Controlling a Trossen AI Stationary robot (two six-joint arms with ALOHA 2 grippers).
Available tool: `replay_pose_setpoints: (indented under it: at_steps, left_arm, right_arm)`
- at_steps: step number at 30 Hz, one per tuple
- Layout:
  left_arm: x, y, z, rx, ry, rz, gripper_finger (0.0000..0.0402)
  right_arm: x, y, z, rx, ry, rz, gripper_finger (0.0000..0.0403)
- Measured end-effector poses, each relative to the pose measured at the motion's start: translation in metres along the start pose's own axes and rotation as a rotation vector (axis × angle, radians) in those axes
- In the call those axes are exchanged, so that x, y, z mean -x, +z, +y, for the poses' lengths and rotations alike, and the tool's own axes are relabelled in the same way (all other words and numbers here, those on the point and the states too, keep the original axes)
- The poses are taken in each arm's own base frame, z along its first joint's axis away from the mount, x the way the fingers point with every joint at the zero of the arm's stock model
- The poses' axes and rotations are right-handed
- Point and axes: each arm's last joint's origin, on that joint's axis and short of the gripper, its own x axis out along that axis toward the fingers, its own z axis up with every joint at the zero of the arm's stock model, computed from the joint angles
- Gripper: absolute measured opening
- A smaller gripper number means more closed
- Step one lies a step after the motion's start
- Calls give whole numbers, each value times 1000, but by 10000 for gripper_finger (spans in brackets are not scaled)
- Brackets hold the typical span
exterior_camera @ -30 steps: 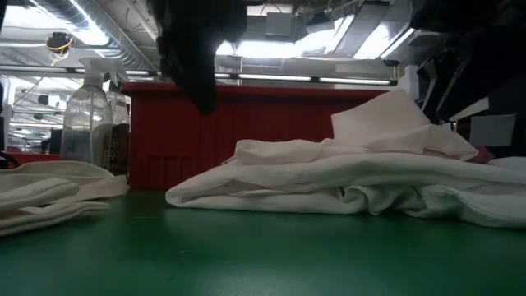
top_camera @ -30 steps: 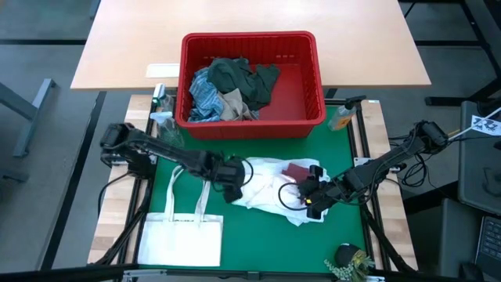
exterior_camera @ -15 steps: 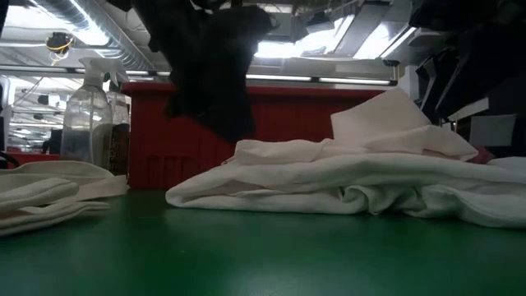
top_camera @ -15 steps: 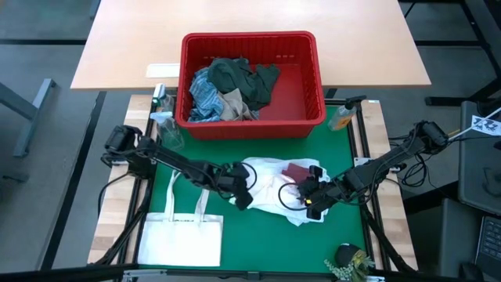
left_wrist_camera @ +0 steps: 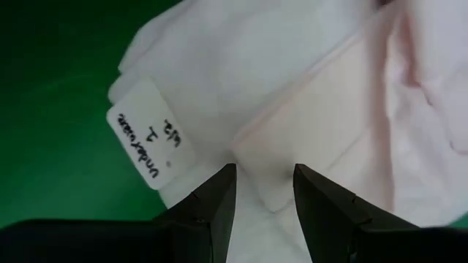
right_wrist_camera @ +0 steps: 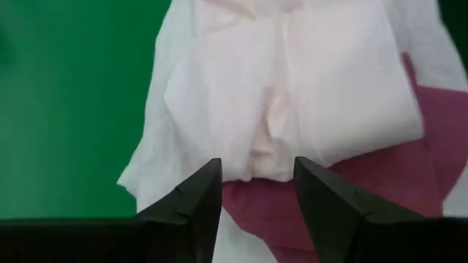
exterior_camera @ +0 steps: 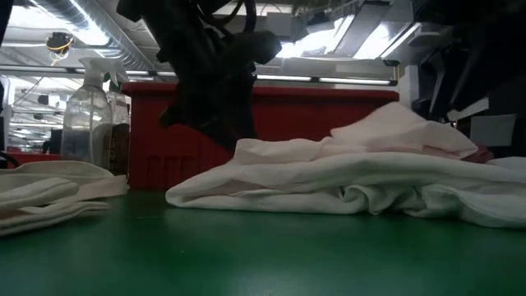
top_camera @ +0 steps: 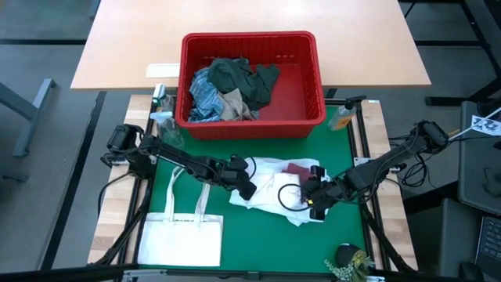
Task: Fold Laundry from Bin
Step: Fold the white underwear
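Green mat covers the table (top_camera: 344,145); red bin (top_camera: 317,78) at its far edge holds dark green, striped and tan laundry (top_camera: 231,88). White garment (top_camera: 270,188) (maroon piece (top_camera: 297,171) on it) lies mid-mat. Left gripper (top_camera: 245,184) reaches in low from the left, jaws parted over the cloth edge. Right gripper (top_camera: 313,202) stretches in low from the right, jaws parted, gripping nothing.

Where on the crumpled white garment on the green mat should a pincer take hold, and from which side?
Probably at the white garment's outer edges, from above. It lies low and bunched on the green mat, so a side approach would only push it. The left pincer is open over the hem by the label; the right pincer is open over the opposite folded edge.
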Motion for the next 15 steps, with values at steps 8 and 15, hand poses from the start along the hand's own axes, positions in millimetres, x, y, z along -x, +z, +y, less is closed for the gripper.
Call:
replay_pose_setpoints:
  at_steps: [8,15]
  left_arm:
    - [-2,-5,-1,47,8,19,132]
    - [-16,-14,-1,30,38,42,132]
  right_arm:
    - [15,15,3,17,5,-27,170]
    - [21,21,4,13,15,-43,170]
